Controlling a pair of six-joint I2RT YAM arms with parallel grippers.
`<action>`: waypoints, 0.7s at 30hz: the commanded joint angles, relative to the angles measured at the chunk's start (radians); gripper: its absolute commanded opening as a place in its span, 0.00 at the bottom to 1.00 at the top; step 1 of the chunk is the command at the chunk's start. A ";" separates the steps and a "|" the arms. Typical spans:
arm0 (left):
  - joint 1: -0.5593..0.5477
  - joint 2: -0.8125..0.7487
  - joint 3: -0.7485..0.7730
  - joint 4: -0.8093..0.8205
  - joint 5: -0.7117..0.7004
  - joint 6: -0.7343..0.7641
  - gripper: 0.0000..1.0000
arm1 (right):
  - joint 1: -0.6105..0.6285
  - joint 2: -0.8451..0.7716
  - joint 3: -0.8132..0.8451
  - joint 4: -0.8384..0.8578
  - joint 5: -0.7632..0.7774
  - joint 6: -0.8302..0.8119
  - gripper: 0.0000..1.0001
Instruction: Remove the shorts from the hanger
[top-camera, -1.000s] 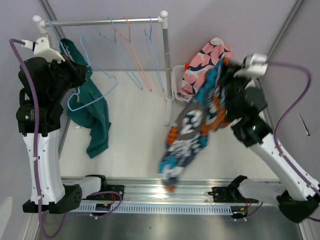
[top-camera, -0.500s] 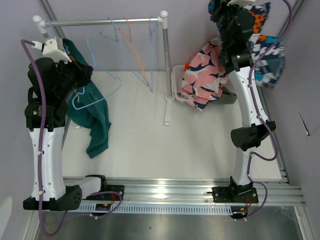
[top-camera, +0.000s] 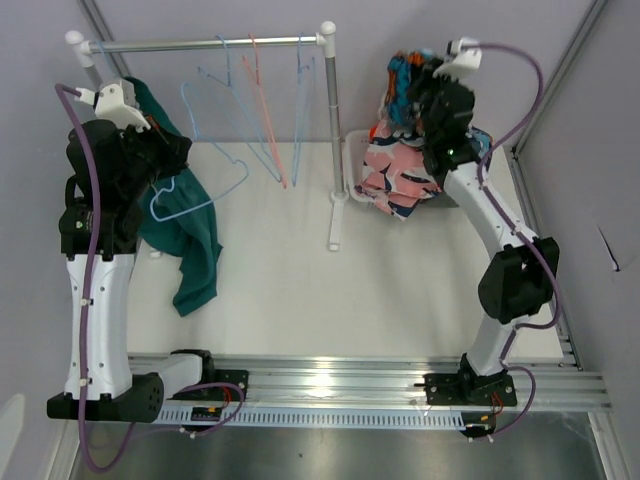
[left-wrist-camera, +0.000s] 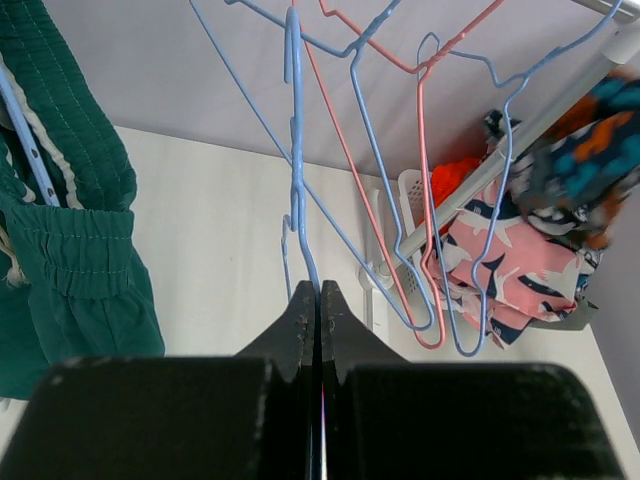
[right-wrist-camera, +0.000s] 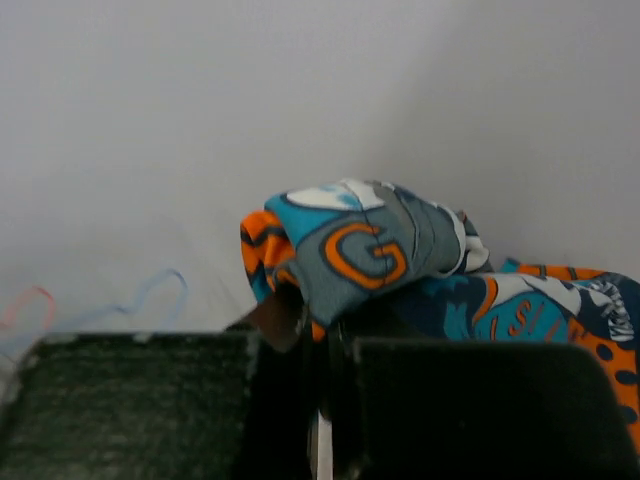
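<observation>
My left gripper (top-camera: 172, 160) (left-wrist-camera: 318, 290) is shut on the wire of a light blue hanger (top-camera: 192, 196) (left-wrist-camera: 297, 200). Teal shorts (top-camera: 192, 250) (left-wrist-camera: 62, 250) hang from another hanger at the left, drooping onto the table. My right gripper (top-camera: 410, 92) (right-wrist-camera: 320, 310) is shut on the blue-orange-white print shorts (top-camera: 403, 72) (right-wrist-camera: 365, 250). It holds them high at the back right, above a pile with pink printed shorts (top-camera: 400, 175) (left-wrist-camera: 510, 270) and orange shorts (left-wrist-camera: 455, 180). The grey shorts are hidden.
A metal rail (top-camera: 200, 43) on white posts crosses the back, with a post (top-camera: 331, 130) mid-table. Bare blue and pink hangers (top-camera: 265, 120) (left-wrist-camera: 420, 180) hang from it. A white basket (top-camera: 352, 160) holds the pile. Grey walls close the back and right.
My right arm has swung the print shorts from the middle right to above the pile at the back right. My left arm has shifted slightly with its hanger.
</observation>
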 joint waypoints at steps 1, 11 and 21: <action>0.007 -0.002 0.003 0.051 0.015 -0.011 0.00 | 0.006 -0.101 -0.323 0.175 0.097 0.071 0.00; 0.007 0.080 0.137 -0.009 -0.047 0.012 0.00 | 0.021 -0.225 -0.767 0.015 0.138 0.270 0.70; 0.007 0.246 0.357 -0.053 -0.044 0.001 0.00 | 0.111 -0.663 -0.830 -0.182 0.270 0.166 0.99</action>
